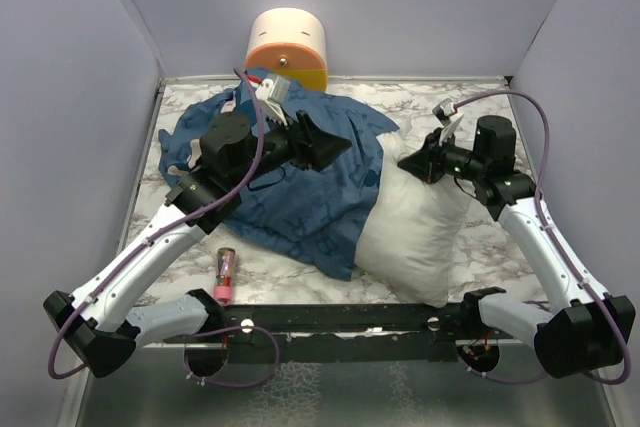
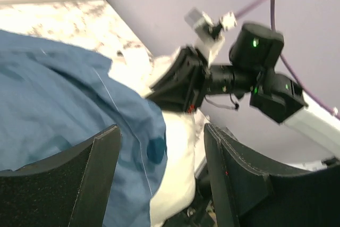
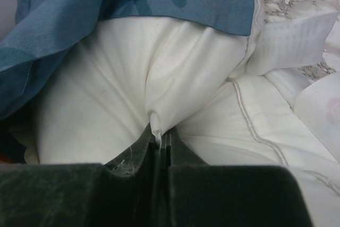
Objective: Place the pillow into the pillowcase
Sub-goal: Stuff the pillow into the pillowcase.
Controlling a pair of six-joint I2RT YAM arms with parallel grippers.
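A plump white rectangular fabric pillow (image 1: 415, 232) lies on the grey-veined marbled surface (image 1: 270, 269), right of the middle, with one corner reaching toward the near edge. The blue cloth pillowcase (image 1: 310, 197), printed with lighter blue letters, is spread crumpled over the middle and left of the surface; its right edge drapes over the pillow's left side, and most of the pillow shows bare. Whether the covered part sits inside the sack or only under it cannot be told.

The right claw (image 1: 412, 162) is at the pillow's far end; in the right wrist view its fingers are pressed together on a small pinch of the white fabric, with the blue cloth just above and a white printed label (image 3: 297, 41) off to the right. The left claw (image 1: 325, 142) hovers over the pillowcase, pointing toward the right claw; its jaws stand apart and grip nothing, and the blue cloth and the white pillow show between them in the left wrist view.

A cream and orange cylinder (image 1: 288, 45) stands at the back wall, touching the pillowcase; a small red and pink object (image 1: 225, 275) lies near the front left.
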